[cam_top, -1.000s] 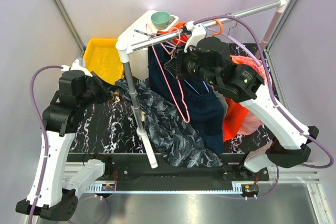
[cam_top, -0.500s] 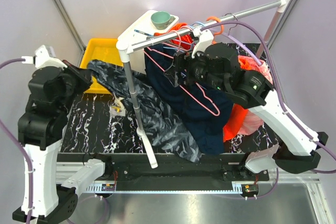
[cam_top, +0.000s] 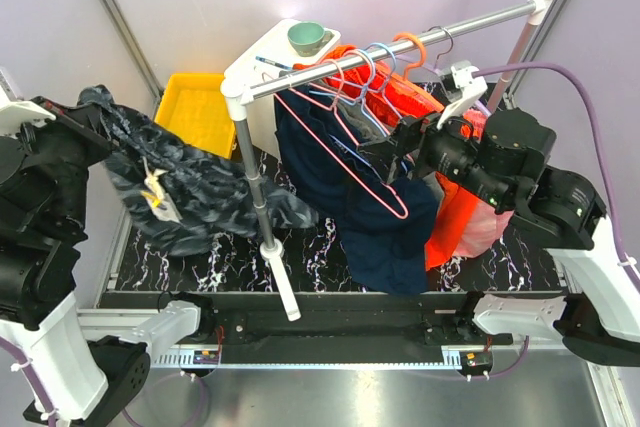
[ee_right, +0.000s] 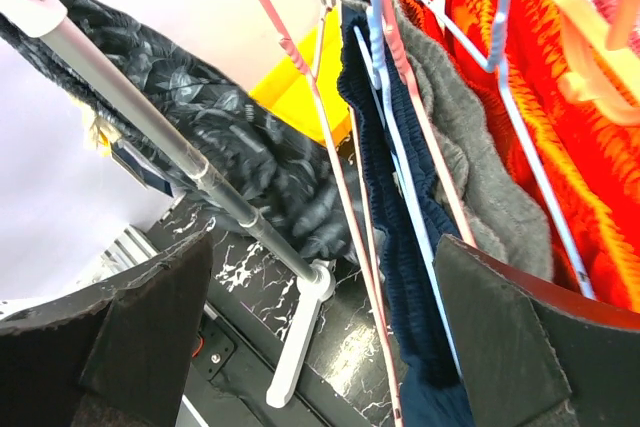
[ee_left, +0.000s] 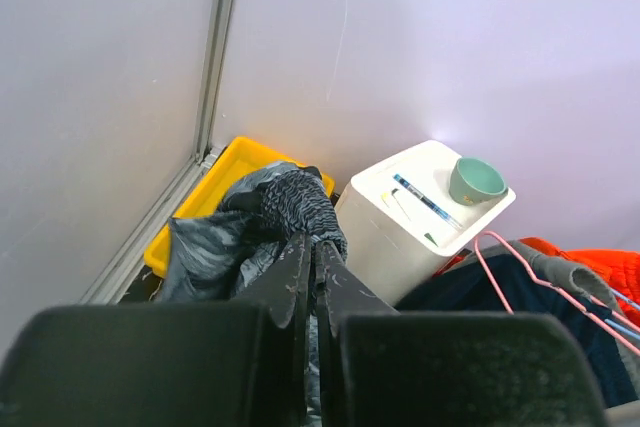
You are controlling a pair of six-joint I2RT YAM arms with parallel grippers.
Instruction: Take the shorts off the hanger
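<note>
The shorts (cam_top: pixel 190 197), dark with pale leaf shapes, hang in a bunch from my left gripper (cam_top: pixel 88 115) at the far left, clear of the hanger. In the left wrist view that gripper (ee_left: pixel 311 243) is shut on a fold of the shorts (ee_left: pixel 285 202). The pink wire hanger (cam_top: pixel 340 155) hangs bare from the rail, in front of the navy garment. My right gripper (cam_top: pixel 392 145) stands open just right of it. In the right wrist view the hanger's wires (ee_right: pixel 330 177) cross the wide gap between the open fingers (ee_right: pixel 150 317) without touching them.
The rail (cam_top: pixel 400 42) on its post (cam_top: pixel 255 177) also carries a navy garment (cam_top: pixel 390 227), an orange garment (cam_top: pixel 450 217) and a light blue hanger (ee_right: pixel 530 167). Behind stand a yellow bin (cam_top: pixel 195 107) and a white box (cam_top: pixel 265 57) with a teal cup (cam_top: pixel 306 37).
My left arm has pulled the shorts up and to the left, off the hanger. My right gripper has opened, let go of the hanger and drawn back to the right.
</note>
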